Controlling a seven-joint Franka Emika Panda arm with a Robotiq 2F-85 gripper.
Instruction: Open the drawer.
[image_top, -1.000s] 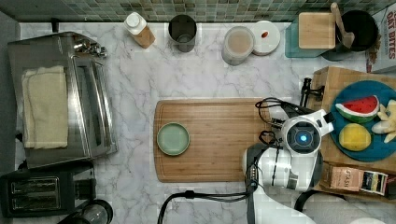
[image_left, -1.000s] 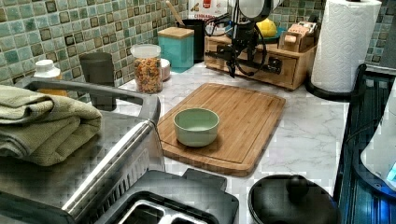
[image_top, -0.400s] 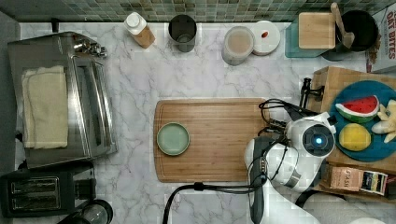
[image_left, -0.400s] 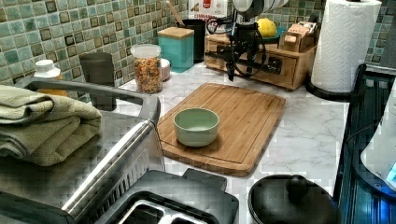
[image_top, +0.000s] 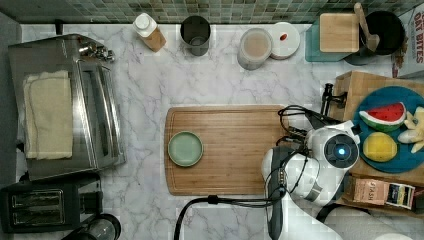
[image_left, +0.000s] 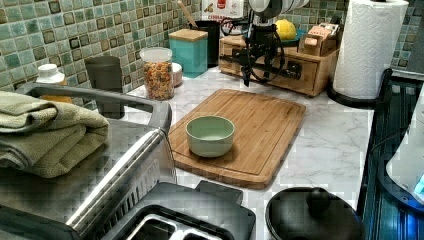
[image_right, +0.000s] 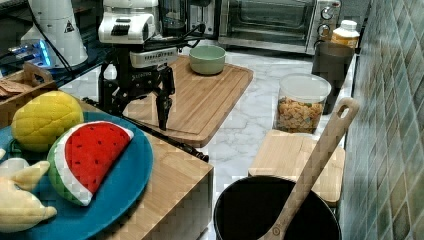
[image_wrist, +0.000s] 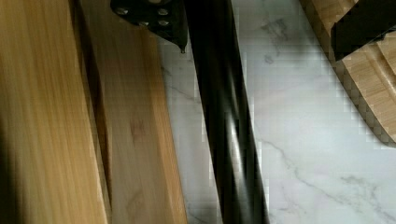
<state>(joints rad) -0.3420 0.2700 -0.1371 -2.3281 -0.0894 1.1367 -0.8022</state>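
A: Top view first. Where's the arm?

B: Its white wrist sits at the top view's right, over the edge of the wooden box unit (image_top: 367, 82). Just beside it lies the bamboo cutting board (image_top: 235, 150), with a green bowl (image_top: 185, 148) on the board's far end from the arm. A blue plate (image_top: 400, 165) with toy fruit rests on top of the unit.

A: And the left view?

B: The gripper (image_left: 260, 70) hangs in front of the drawer (image_left: 300, 75), which is in the unit's front face, near the paper towel roll (image_left: 367, 47). The drawer front looks about flush with the unit. The long black bar handle (image_left: 290, 70) runs across it behind the fingers.

A: Right view?

B: The gripper (image_right: 137, 107) points down at the unit's front edge, its fingers (image_right: 163, 107) spread well apart. The handle (image_right: 170, 140) passes under them, along the front of the unit.

A: The wrist view?

B: The handle (image_wrist: 224, 121) runs between the two fingers, one dark finger (image_wrist: 149, 16) on the wood side and the other on the cutting board side. The jaws stand wide and I see no squeeze on the bar. The drawer front (image_wrist: 135, 130) shows only a narrow dark seam against the wood next to it, and marble counter (image_wrist: 308, 126) lies beneath.
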